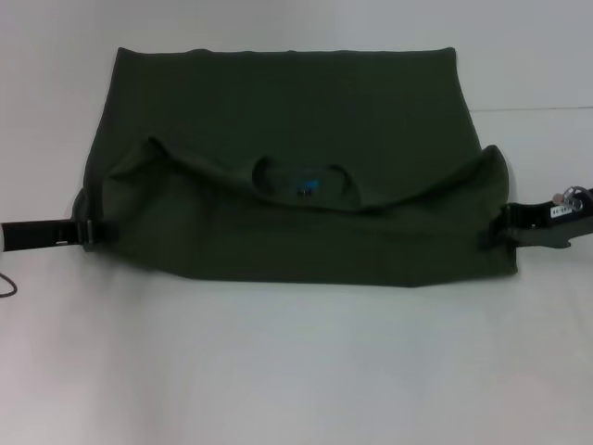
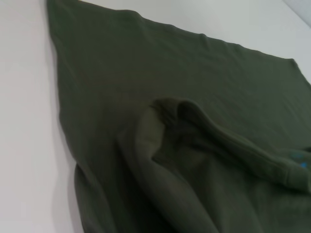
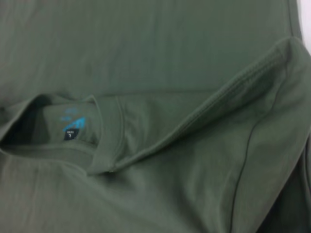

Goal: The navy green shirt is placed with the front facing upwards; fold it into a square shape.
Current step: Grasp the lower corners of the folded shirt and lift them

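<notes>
The navy green shirt lies spread on the white table, its plain cloth up and no lettering showing outside the collar. Its collar end is doubled over away from me, so the round collar with the blue-and-black label sits mid-shirt. The folded layer bulges up at both shoulders. My left gripper is clamped on the shirt's left edge and my right gripper on its right edge. In the left wrist view a raised fold of the shirt shows. The right wrist view has the collar and label. Neither wrist view shows fingers.
A thin dark cable loops at the table's left edge below my left arm. Bare white tabletop stretches in front of the shirt and along both sides. A faint seam line runs across the table at the far right.
</notes>
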Robot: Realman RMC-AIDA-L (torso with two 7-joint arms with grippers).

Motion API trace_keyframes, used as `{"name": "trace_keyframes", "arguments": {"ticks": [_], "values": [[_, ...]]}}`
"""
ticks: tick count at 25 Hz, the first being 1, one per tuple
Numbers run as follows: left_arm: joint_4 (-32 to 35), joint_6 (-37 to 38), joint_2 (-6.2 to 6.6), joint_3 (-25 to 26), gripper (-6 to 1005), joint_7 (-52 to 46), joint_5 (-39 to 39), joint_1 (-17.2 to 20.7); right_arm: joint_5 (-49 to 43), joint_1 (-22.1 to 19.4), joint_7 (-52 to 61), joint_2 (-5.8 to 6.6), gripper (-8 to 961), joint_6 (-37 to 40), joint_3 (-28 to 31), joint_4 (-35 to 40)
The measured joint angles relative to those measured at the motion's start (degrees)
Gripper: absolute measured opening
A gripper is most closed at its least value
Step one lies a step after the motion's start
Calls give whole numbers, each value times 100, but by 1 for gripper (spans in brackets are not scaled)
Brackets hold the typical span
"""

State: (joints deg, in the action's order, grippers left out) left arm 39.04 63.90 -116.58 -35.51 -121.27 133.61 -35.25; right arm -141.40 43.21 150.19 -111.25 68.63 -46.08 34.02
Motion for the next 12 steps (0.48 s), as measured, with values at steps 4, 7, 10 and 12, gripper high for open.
{"name": "trace_keyframes", "arguments": {"ticks": [4, 7, 10, 12], "values": [[204, 365, 32, 7, 46, -204, 113, 96, -1, -21, -145, 71, 47, 214, -110, 0], [340, 595, 43, 17, 46, -386, 360, 134, -1, -50, -312, 118, 47, 495, -108, 4], [436, 891, 46, 52, 46, -529, 624, 149, -9, -93, -426, 150, 47, 778, -172, 7], [530, 1244, 47, 77, 46, -635, 821, 170, -47, -121, -491, 157, 47, 963, -232, 8]]}}
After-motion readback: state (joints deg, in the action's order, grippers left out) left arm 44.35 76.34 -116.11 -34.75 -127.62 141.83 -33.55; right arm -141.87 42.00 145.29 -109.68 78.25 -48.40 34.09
